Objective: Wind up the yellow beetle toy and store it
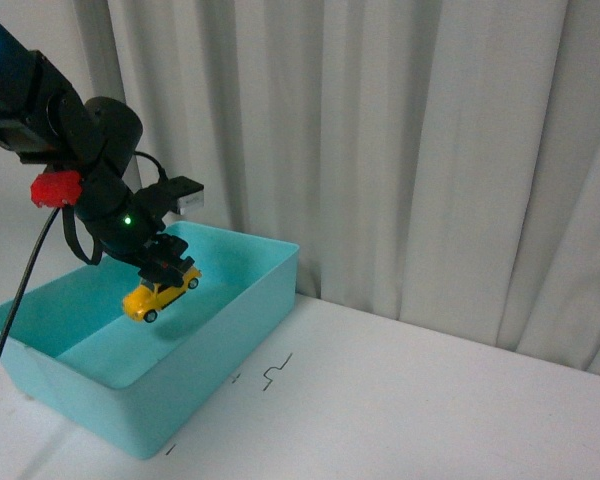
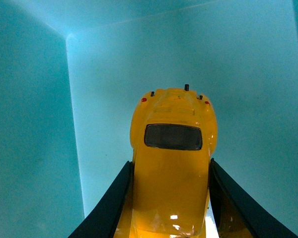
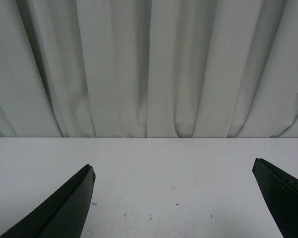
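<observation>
The yellow beetle toy (image 1: 160,293) hangs inside the turquoise bin (image 1: 250,318), above its floor, tilted with one end lower. My left gripper (image 1: 168,268) is shut on it from above. In the left wrist view the yellow beetle toy (image 2: 171,163) fills the space between the two black fingers (image 2: 111,203), its dark window and small red lights showing against the bin's floor (image 2: 114,89). My right gripper (image 3: 174,171) stands wide open over the white table (image 3: 159,163) with nothing between its fingers. It does not show in the front view.
The turquoise bin sits at the table's left. A white tabletop (image 1: 430,400) with a small black mark (image 1: 275,372) stretches to the right. A white curtain (image 1: 430,150) hangs behind the table. A black cable (image 1: 20,300) runs down from the left arm.
</observation>
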